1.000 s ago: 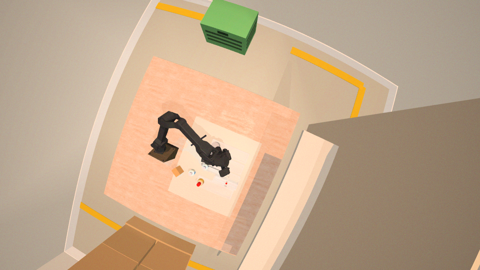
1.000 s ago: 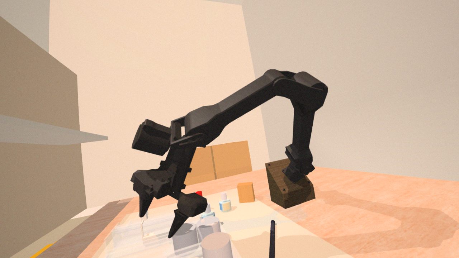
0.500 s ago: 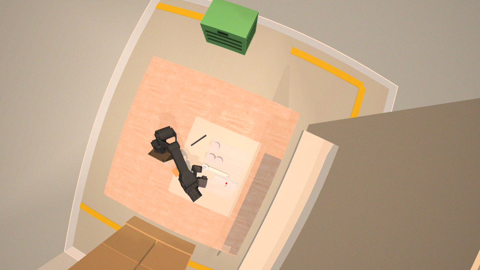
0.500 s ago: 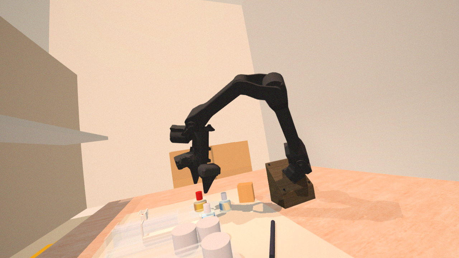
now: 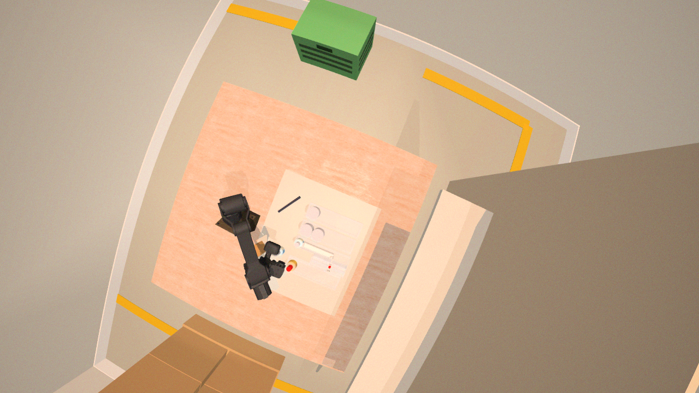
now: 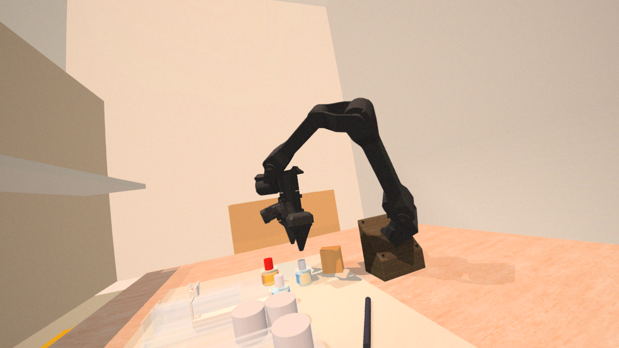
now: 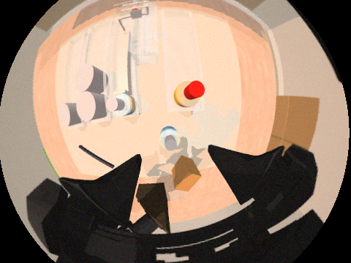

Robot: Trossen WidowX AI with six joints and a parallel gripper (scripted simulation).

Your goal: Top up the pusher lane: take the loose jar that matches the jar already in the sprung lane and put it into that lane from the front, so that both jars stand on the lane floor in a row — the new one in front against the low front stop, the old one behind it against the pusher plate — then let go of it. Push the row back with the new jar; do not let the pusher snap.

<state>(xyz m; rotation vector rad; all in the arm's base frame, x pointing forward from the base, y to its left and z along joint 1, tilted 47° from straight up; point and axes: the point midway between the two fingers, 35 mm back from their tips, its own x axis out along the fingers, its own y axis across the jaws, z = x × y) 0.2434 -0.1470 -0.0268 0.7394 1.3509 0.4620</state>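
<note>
Exterior view: a black robot arm rises from a dark wooden base block [image 6: 391, 253] on a pale orange wooden table [image 6: 497, 298] and arches over to the left. Its gripper [image 6: 300, 242] hangs in the air, pointing down, fingers spread wide and holding nothing.

Below it lies a cream mat [image 6: 333, 311]. Three small jars stand there. The loose white-capped jar [image 6: 302, 272] with pale blue contents stands near a small tan block [image 6: 331, 259]. An amber jar with a red cap [image 6: 268, 272] stands just to its left. Another white-capped jar [image 6: 280, 283] stands nearer the camera, at the front of a clear lane [image 6: 216, 298]. Three pale cylinders [image 6: 270, 318] cluster in the foreground, with a dark thin rod [image 6: 367, 322] to their right.

Behind are plain beige walls and a cardboard box [image 6: 259, 224]; a shelf [image 6: 65, 179] juts from the left. From the top view, a green crate [image 5: 335, 36] sits at the far floor edge, bordered by yellow stripes.
</note>
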